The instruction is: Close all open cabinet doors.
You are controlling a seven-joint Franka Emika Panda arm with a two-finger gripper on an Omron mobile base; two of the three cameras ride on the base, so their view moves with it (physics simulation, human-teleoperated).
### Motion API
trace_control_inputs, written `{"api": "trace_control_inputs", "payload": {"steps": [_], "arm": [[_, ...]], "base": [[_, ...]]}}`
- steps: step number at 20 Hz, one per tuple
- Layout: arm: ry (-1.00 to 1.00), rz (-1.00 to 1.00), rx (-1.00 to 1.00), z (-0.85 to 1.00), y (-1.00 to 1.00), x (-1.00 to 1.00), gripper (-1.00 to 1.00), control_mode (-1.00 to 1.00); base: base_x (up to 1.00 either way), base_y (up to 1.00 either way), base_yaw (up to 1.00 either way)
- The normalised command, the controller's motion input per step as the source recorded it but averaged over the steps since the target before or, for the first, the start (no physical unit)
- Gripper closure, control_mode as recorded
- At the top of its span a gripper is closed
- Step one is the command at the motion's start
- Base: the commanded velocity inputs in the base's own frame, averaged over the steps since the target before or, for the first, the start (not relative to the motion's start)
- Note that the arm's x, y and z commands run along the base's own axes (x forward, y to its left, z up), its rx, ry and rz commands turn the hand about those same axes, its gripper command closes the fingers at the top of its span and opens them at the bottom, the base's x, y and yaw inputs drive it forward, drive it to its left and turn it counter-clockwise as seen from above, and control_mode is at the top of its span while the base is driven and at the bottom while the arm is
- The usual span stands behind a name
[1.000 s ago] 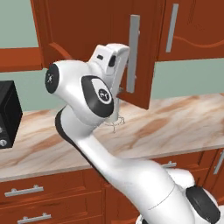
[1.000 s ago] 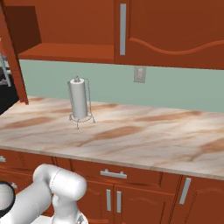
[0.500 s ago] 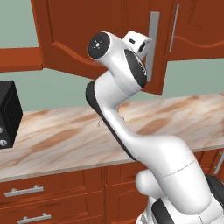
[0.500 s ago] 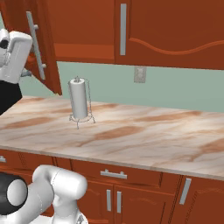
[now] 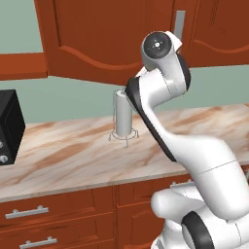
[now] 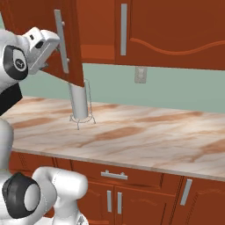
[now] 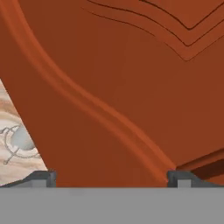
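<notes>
Gripper [image 7: 112, 177] open and empty, tips wide apart, pressed up to the face of the half-open door [image 6: 44, 39] dead ahead, its bar handle [image 6: 61, 41] running vertically just beside, so the closing push goes straight forward into the panel.

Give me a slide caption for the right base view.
Open gripper against a half-open cabinet door, paper towel holder on the counter behind.

The open cabinet door [image 6: 66, 48] hides the paper towel roll's [image 6: 79, 102] top (handle visible above).
</notes>
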Motion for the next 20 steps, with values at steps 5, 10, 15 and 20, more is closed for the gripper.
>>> {"api": "trace_control_inputs", "payload": {"steps": [5, 10, 15, 20], "arm": [[-0.38, 0.25, 0.16, -0.38, -0.28, 0.87, -1.0, -1.0], [-0.12, 0.13, 0.18, -0.1, -0.24, 0.99, -1.0, -1.0], [0.04, 0.01, 0.14, 0.0, -0.2, 1.0, -1.0, -1.0], [0.12, 0.0, 0.13, 0.0, -0.21, 1.0, -1.0, -1.0]], "base": [[0.0, 0.0, 0.0], [0.0, 0.0, 0.0], [0.0, 0.0, 0.0], [0.0, 0.0, 0.0]]}}
